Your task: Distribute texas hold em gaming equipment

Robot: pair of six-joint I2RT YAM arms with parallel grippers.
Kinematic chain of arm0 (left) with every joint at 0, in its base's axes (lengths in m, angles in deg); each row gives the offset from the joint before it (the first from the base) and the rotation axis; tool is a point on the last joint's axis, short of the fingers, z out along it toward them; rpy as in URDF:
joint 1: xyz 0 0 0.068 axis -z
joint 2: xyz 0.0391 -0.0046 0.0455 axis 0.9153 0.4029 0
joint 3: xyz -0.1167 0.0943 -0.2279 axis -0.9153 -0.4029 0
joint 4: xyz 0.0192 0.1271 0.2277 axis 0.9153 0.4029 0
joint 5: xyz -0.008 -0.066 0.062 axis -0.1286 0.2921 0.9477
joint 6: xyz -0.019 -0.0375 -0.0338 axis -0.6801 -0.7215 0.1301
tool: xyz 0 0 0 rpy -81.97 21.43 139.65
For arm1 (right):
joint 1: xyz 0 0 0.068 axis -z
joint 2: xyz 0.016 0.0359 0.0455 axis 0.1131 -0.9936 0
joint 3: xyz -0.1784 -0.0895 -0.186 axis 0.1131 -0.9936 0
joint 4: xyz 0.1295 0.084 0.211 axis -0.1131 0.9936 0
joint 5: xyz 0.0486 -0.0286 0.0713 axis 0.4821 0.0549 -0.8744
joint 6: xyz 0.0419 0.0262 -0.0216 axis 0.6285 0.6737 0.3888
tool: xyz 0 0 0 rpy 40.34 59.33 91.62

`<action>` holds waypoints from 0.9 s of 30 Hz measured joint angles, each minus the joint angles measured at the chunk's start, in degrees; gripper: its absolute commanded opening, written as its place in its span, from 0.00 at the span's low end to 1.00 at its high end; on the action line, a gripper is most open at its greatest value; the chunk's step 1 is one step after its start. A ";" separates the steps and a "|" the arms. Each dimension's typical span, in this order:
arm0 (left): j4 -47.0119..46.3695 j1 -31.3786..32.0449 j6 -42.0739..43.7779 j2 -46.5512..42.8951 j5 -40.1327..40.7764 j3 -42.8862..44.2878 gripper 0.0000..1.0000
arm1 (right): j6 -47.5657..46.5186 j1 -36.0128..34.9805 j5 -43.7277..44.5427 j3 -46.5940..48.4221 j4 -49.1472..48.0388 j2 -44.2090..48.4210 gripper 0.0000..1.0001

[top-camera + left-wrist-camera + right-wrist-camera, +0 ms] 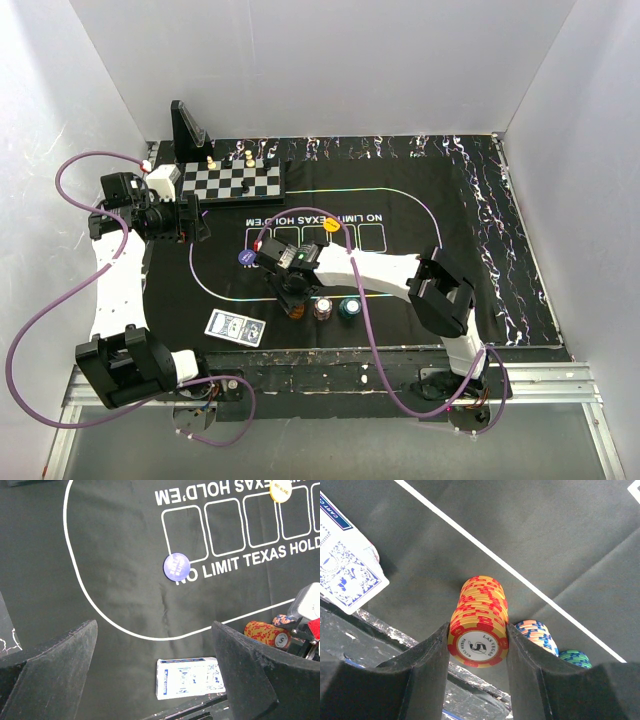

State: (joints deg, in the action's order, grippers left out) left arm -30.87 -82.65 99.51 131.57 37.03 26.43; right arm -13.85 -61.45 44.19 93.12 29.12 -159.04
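While the left gripper (150, 647) is hanging spread open near the left edge, the right gripper (478, 630) is pinching the orange chip stack (480, 596) by the near edge's middle, calling for a level, gentle lift.

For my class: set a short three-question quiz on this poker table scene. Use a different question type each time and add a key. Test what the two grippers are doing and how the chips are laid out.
1. True or false: the left gripper is shut.
2. Multiple choice: the right gripper is shut on which one? A teal stack; B orange stack; C white-pink stack.
3. Short answer: how many stacks make up the chip row?

Key: 1 false, its jaws stand wide open with nothing between them; 2 B; 3 three.
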 measured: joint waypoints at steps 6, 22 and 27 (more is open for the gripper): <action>0.00 0.00 -0.11 0.00 0.07 0.00 0.98 | -0.07 0.33 1.36 0.72 0.24 0.98 0.01; -1.27 -0.07 -1.86 5.79 0.37 2.12 0.98 | -3.74 7.32 0.94 32.98 0.33 -15.45 0.01; -1.38 -0.11 -1.92 5.79 0.37 2.51 0.98 | -4.22 8.02 -0.94 37.44 0.46 -24.61 0.01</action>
State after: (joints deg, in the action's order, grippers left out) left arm -32.25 -82.75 97.58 137.36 37.41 28.94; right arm -18.07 -53.43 43.25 130.56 29.58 -183.65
